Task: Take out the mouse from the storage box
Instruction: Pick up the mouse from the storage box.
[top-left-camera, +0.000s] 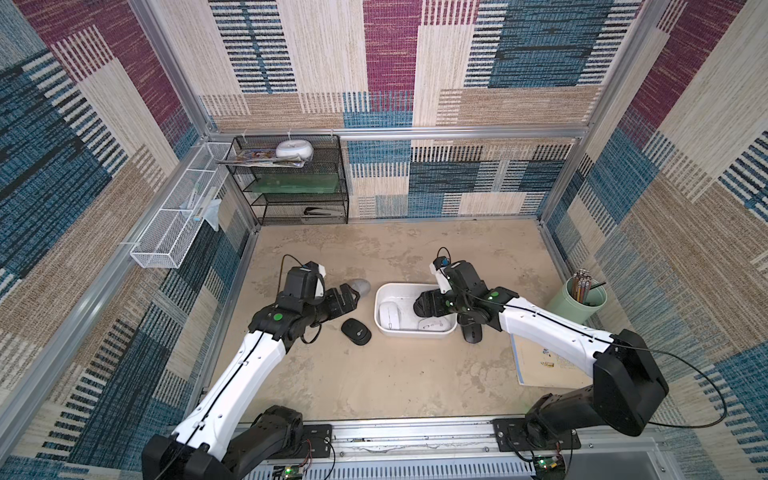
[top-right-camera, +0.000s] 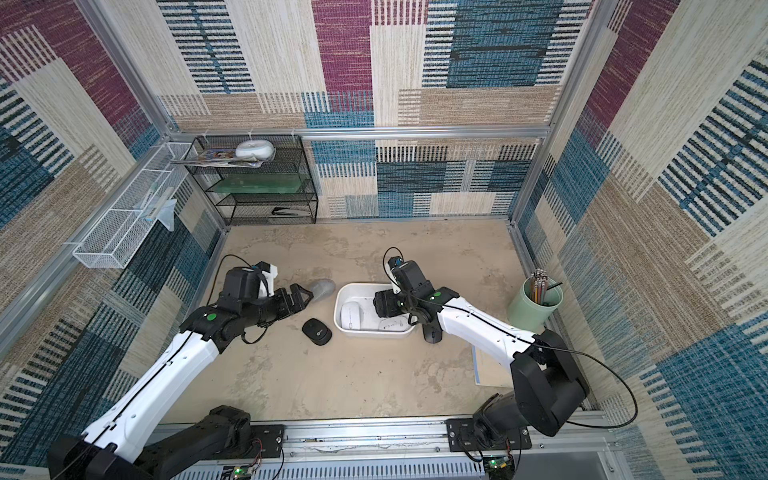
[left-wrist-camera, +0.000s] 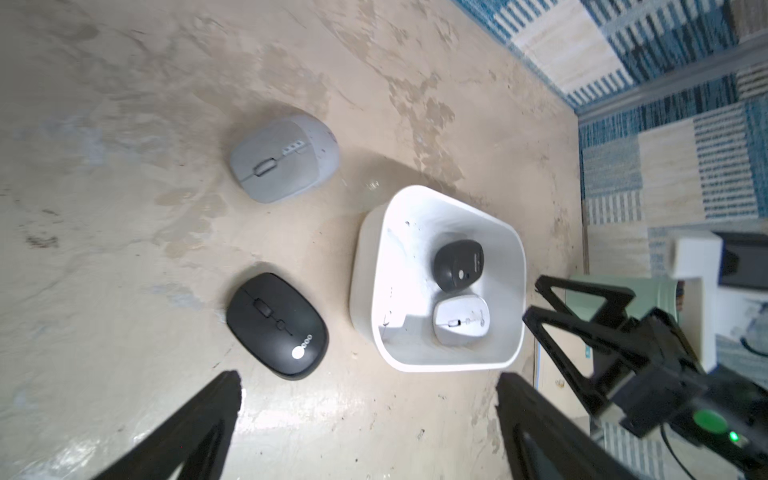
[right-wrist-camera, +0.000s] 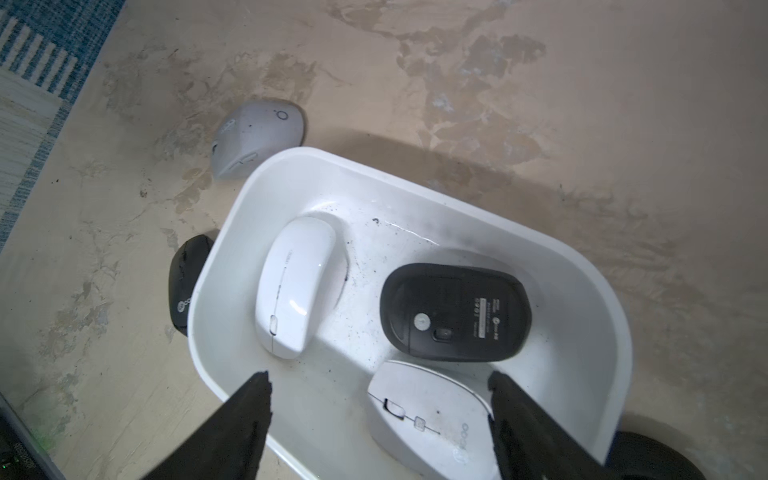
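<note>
**Three mice boxed, both grippers spread**

Top views: box (top-left-camera: 415, 334) mid-table; right gripper (top-left-camera: 422, 308) over it, left gripper (top-left-camera: 352, 294) at its 9 o'clock.
Left wrist: jaws spread, empty; grey mouse (left-wrist-camera: 284, 160) and black mouse (left-wrist-camera: 276, 324) outside box.
Right wrist: jaws spread; white mouse (right-wrist-camera: 297, 286), flipped mouse (right-wrist-camera: 455, 311), logo mouse (right-wrist-camera: 428, 419) inside box.

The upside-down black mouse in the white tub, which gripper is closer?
Right. The right gripper hangs open over the storage box, just above the black mouse; the left gripper is outside the box, beside the grey mouse.
</note>
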